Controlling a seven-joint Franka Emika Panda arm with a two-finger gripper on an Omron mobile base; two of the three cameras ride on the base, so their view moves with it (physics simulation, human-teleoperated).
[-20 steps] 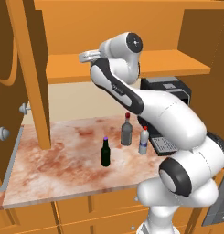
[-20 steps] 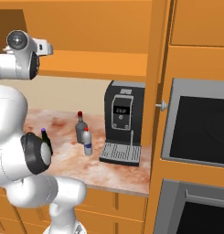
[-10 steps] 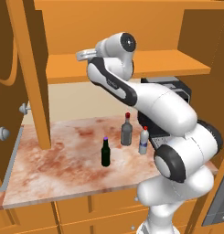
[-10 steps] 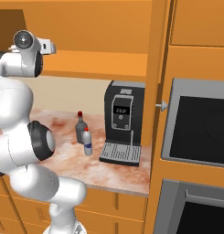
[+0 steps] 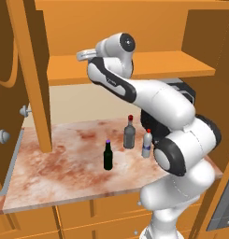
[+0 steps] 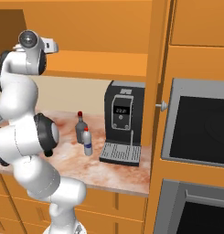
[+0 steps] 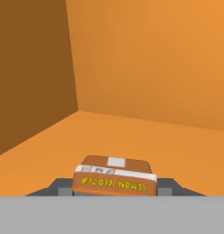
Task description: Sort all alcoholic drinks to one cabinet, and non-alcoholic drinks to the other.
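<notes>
My hand reaches up into the cabinet [image 5: 134, 65] above the counter [image 5: 64, 172], and the juice carton [image 7: 114, 176] sits between my fingers, over the cabinet shelf [image 7: 145, 137] and near its front edge, with the side wall to the left in the hand view and the back wall beyond it. Below, on the counter, the beer bottle [image 5: 107, 155] stands nearest the front edge. Behind it and to its right stands the squatter bottle [image 5: 129, 132], and just right of that the plastic bottle [image 5: 147, 143]. The coffee machine [image 6: 124, 122] stands to their right, against the back edge.
</notes>
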